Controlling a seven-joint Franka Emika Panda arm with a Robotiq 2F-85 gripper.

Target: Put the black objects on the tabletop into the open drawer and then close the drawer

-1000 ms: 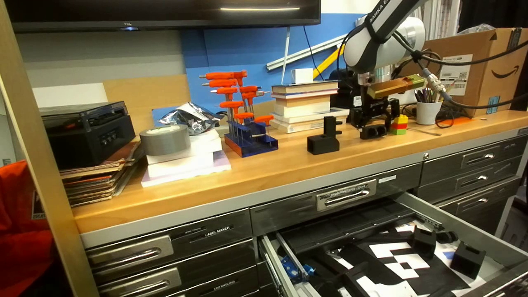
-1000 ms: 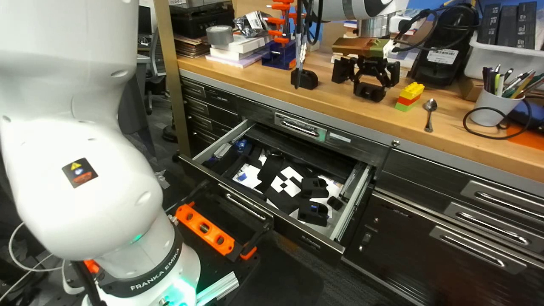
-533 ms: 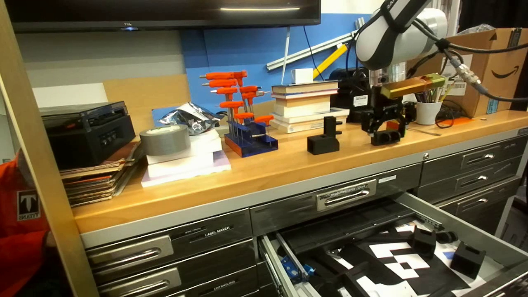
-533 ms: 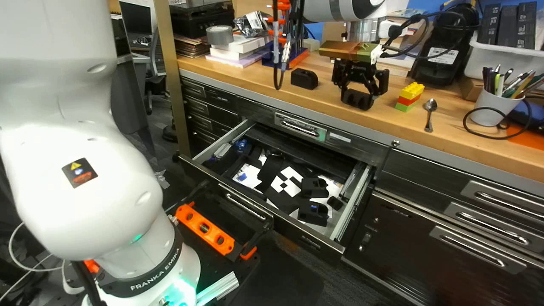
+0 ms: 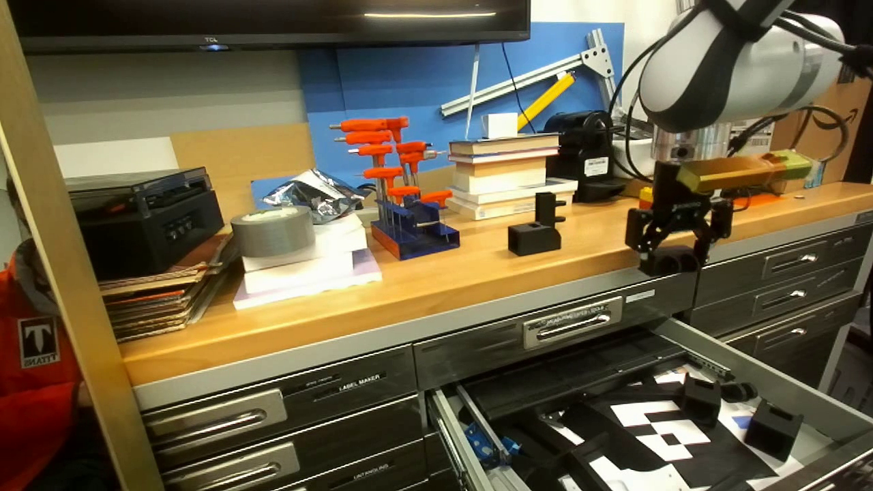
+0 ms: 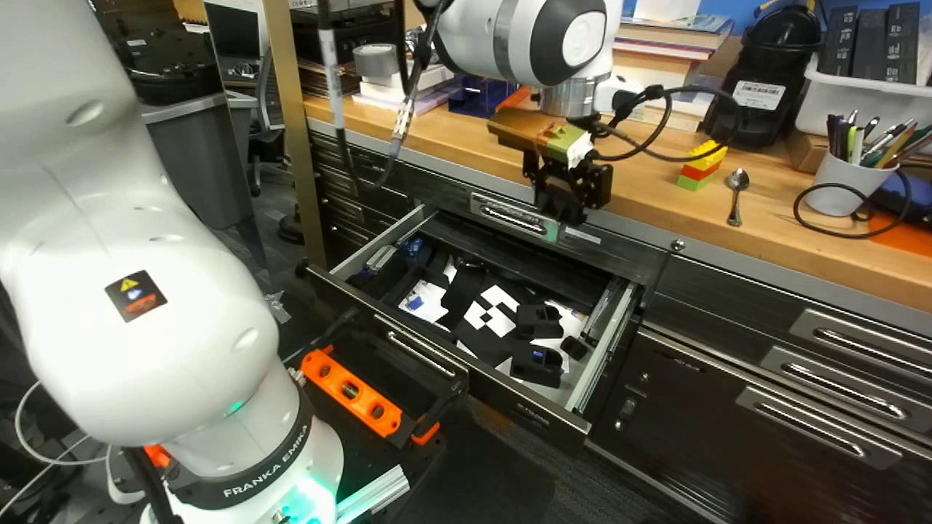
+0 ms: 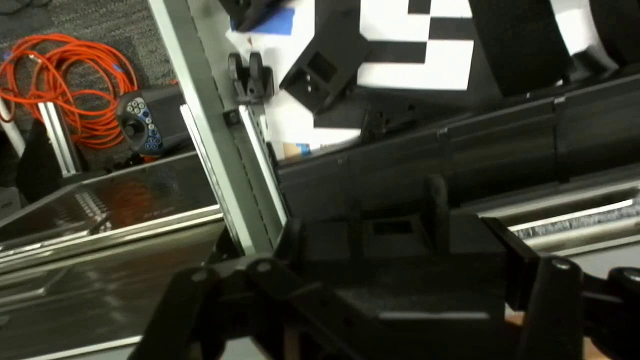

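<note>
The gripper (image 5: 674,256) holds a black block (image 7: 407,280); its fingers are apart only by the width of this block and press it from two sides. The block hangs in the air close to the front edge of the tabletop (image 5: 436,283), and in the wrist view the drawer (image 6: 502,397) is seen beyond it. The drawer is pulled out. Inside, at the right side, lie two more black blocks (image 5: 701,400) and, near them, a small black piece (image 6: 574,347). Another black block (image 5: 534,235) stands on the tabletop, in an exterior view left of the gripper, with its tall part upwards. Farther left is a blue stand (image 5: 417,240) with orange-handled tools; on the far side, behind this block, a pile of books (image 5: 501,179). On the right of the tabletop are toy bricks (image 6: 700,172), a spoon (image 6: 737,180) and a cup (image 6: 848,175) with pens.
</note>
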